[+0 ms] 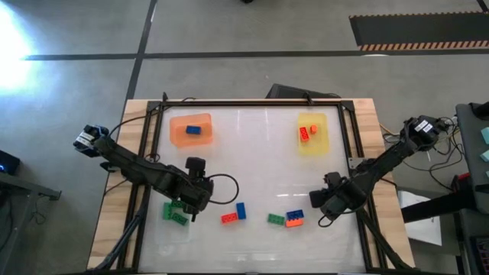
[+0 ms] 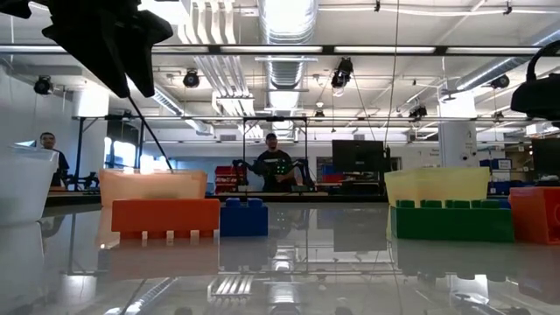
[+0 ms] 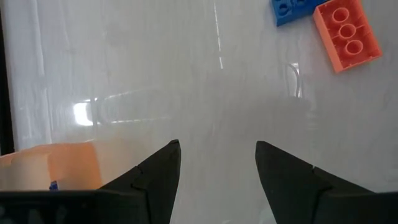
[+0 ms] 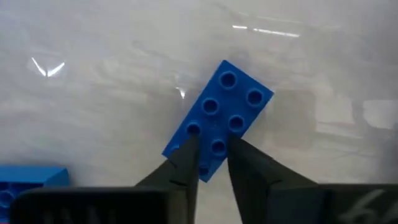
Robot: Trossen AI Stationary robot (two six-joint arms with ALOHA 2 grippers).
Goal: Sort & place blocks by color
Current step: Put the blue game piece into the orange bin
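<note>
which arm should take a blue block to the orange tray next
Right: the right gripper already pinches a blue brick. The left gripper is open and empty, though nearer the orange tray.

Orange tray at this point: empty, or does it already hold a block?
Not empty. The high view shows one blue block lying inside the orange tray, nothing else in it.

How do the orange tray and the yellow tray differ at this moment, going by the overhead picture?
The orange tray sits at the far left of the table; the yellow tray sits at the far right. The orange tray holds one blue block, while the yellow tray holds red-orange blocks. The orange tray lies wider than deep; the yellow tray looks deeper than wide. Both are translucent, open-topped and far from either gripper.
</note>
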